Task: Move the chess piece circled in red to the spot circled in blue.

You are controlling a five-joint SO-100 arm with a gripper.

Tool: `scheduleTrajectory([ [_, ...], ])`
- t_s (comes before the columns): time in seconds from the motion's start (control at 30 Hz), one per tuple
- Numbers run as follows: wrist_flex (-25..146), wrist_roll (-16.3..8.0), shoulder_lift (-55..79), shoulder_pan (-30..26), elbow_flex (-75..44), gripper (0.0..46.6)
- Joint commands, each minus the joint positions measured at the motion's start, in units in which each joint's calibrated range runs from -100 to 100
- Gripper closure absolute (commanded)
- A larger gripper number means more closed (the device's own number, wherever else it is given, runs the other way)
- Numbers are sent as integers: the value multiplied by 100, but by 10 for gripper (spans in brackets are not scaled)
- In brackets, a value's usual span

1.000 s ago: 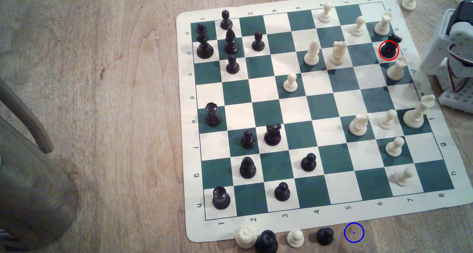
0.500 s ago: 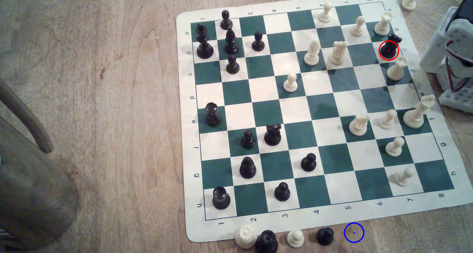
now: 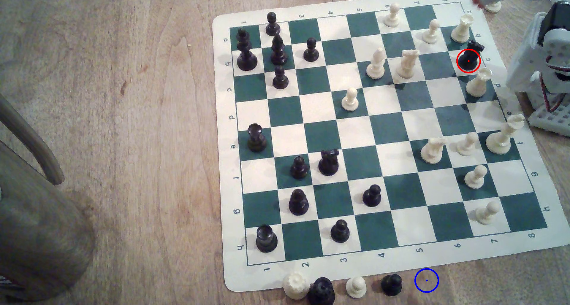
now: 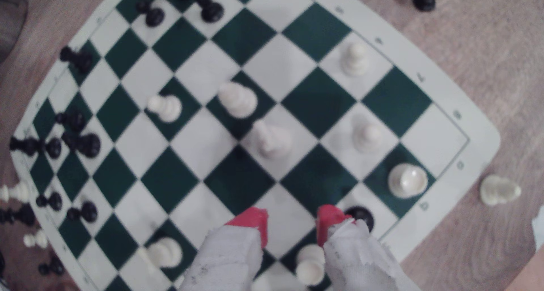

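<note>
The gripper (image 4: 293,225) hangs with its red-tipped fingers spread, gripping nothing. The black knight (image 4: 359,217) stands on the board just beside one fingertip, outside the gap. The exterior view reveals the blue-ringed spot (image 3: 426,280), well apart.

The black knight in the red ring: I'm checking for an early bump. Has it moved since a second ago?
No. The black knight stands on the same edge square, beside the white rook.

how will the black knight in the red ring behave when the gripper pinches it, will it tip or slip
The black knight looks like hard, stiff plastic, probably light. Its round base suggests it stands steady, though a sideways nudge might tip it toward the white rook close beside it. The jagged head may seat unevenly between the open gripper fingers, so it could twist.
</note>
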Motion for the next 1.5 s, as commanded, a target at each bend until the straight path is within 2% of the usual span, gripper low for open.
scheduleTrajectory([
  [0.0,-184,-54,699,-56,-271,341],
  [0.13,-168,274,970,131,-44,339],
  [0.27,-152,400,1259,155,246,349],
  [0.53,-397,567,1582,296,1153,362],
  [0.8,-479,723,1480,452,1352,344],
  [0.97,-766,884,1684,812,1534,346],
  [1.13,-962,908,1836,859,1706,346],
  [1.3,-1356,1031,2227,1125,1842,343],
  [1.47,-1323,1050,2320,1086,1914,354],
])
